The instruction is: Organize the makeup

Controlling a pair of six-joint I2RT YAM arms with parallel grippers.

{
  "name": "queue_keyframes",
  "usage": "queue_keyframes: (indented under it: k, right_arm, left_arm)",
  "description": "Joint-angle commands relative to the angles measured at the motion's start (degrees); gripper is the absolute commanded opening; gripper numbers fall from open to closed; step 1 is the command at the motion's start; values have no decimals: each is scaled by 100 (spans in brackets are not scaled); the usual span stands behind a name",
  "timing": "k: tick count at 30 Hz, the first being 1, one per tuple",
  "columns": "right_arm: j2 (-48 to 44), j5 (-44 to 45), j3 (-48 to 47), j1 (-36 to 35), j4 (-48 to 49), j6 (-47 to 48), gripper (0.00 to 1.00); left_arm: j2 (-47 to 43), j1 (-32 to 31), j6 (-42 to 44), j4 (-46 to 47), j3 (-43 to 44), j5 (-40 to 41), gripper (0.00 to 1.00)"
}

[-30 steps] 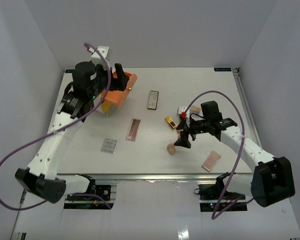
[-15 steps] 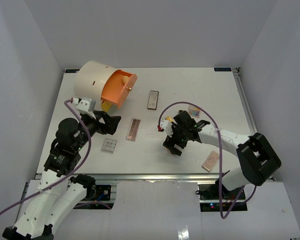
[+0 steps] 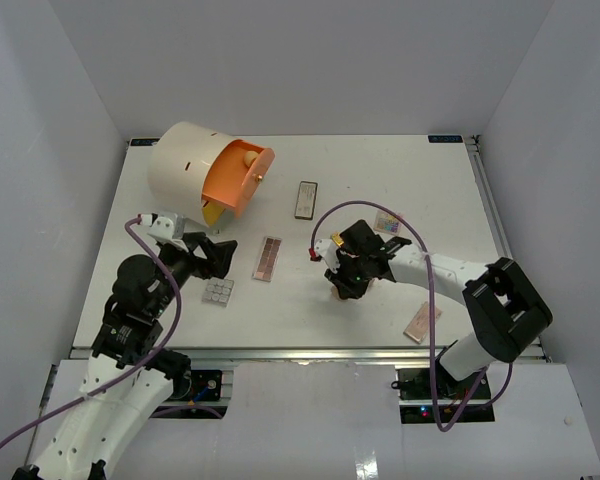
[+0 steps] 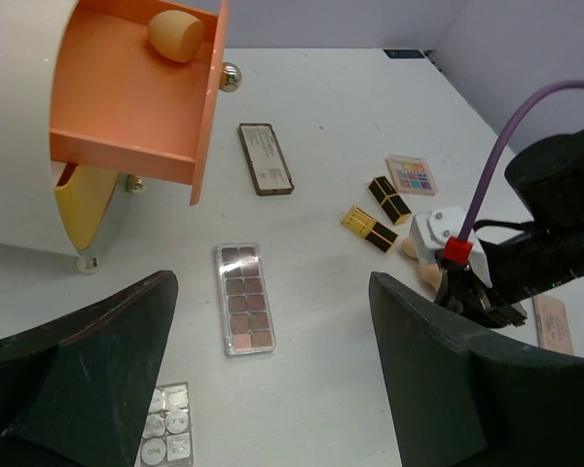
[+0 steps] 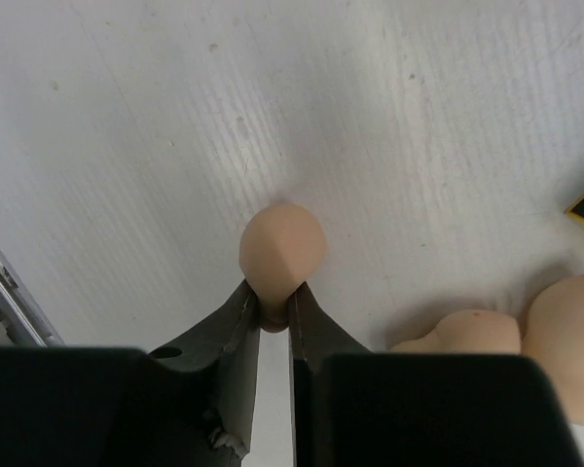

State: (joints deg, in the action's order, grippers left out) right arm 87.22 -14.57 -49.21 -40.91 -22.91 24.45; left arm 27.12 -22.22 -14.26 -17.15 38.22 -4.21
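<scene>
Cream plastic first: on the overhead camera the big cylinder [image 3: 183,165] sits at the far left of the bench [image 3: 380,170], its orange drawer [image 3: 236,181] standing open. A dark palette [image 3: 306,199] lies mid-bench and a brown-toned palette [image 3: 268,259] lies nearer me. A grey palette [image 3: 218,290] is near my left fingers [image 3: 217,254], which hang spread wide and hold nothing. A multicolour palette [image 3: 388,221] and a pinkish palette [image 3: 421,322] lie to the right. My right arm [image 3: 420,268] reaches low over the middle of the bench.

On the left wrist camera, one egg-shaped sponge [image 4: 175,34] lies inside the orange drawer, with a yellow drawer [image 4: 78,199] partly out below it. Two gold-and-black lipsticks [image 4: 368,229] lie side by side near the multicolour palette.

On the right wrist camera, my right fingers [image 5: 229,336] are pinched on the near end of a tan sponge [image 5: 282,248] down at the bench surface. I cannot tell whether it is lifted. Two more sponges [image 5: 472,331] lie touching each other just to its right.
</scene>
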Motion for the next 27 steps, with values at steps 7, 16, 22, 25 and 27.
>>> queue_keyframes:
  k: [7, 16, 22, 25, 27]
  right_arm:
    - [-710, -1793, -1518, 31, -398, 1433, 11]
    - [-610, -2764, -2523, 29, -197, 1006, 11]
    - [-620, -3161, -2780, 23, 49, 530, 12]
    - [-641, -3287, -2787, 24, 168, 372, 12]
    - [-651, -3338, -2781, 30, 222, 314, 12]
  left_arm:
    - [623, 27, -719, 829, -69, -2471, 86]
    - [1250, 25, -2768, 2482, -296, -3113, 80]
    - [1977, 24, -3408, 2863, -161, -3154, 75]
    - [2312, 9, -3599, 3060, -117, -3159, 74]
    - [2450, -27, -3655, 3193, -97, -3136, 73]
